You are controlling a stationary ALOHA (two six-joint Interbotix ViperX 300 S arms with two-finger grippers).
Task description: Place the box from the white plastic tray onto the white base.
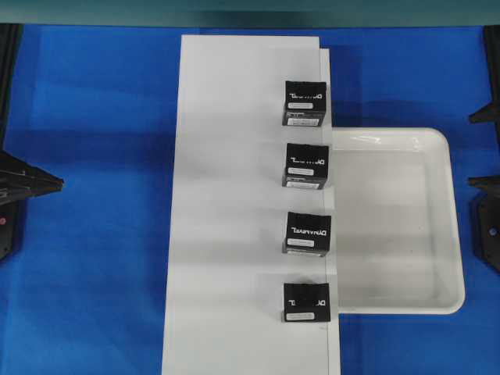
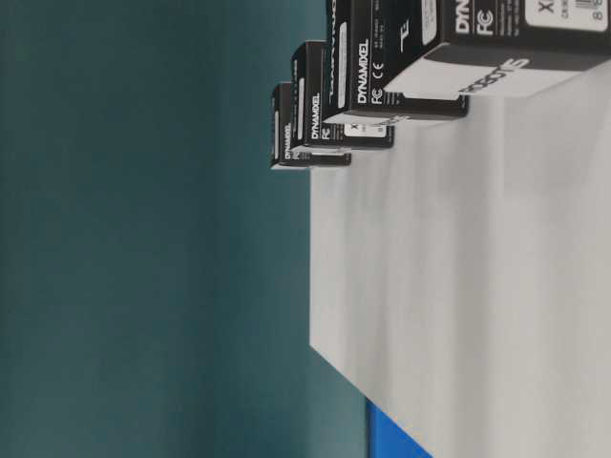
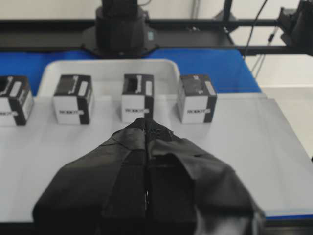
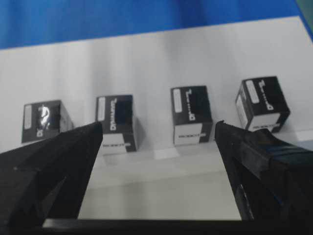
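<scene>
On the white base: four boxes in line beside emptied tray, suggesting transfer complete. Left claw closed, empty; right claw wide apart, holding nothing.

Left gripper pressed closed — four boxes lined up on white base, tray behind.

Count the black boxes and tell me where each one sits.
4, all in a row along the white base's right edge: far box, second box, third box, near box. None in the tray.
</scene>
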